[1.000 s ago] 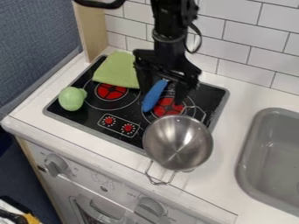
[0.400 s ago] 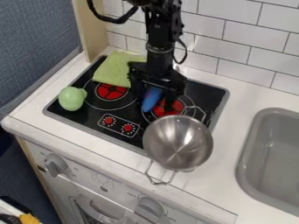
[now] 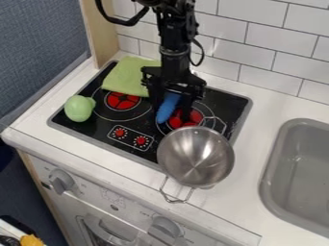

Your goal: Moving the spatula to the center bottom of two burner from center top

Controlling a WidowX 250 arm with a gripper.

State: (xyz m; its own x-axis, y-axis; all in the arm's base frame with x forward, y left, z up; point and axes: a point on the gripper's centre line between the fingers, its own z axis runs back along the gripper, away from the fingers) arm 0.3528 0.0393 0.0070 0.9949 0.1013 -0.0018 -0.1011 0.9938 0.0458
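We find the end effector (image 3: 171,114) lowered over the rear middle of the black cooktop (image 3: 101,126), its two fingers spread, one to either side of the blue spatula (image 3: 167,108). We record the spatula between the two red burners, nearer the right one (image 3: 183,120), with its visible blue part slanting from beneath the end effector toward the front and slightly left. Its rear end is hidden under the black fittings, so we cannot tell how far back it extends. We note a green cloth (image 3: 126,77) on the rear left corner of the cooktop, behind the left burner (image 3: 122,100). A rounded pale green toy (image 3: 78,108) sits at the left side of the cooktop. We observe a steel pan (image 3: 196,157) with two wire handles, standing over the front right corner and reaching past the cooktop's edge above the white surface (image 3: 262,111). Two red dials (image 3: 141,140) are marked in a panel at the cooktop's front middle. We log a grey sink (image 3: 273,166) set into the surface at the right and a white tiled wall (image 3: 260,50) behind.
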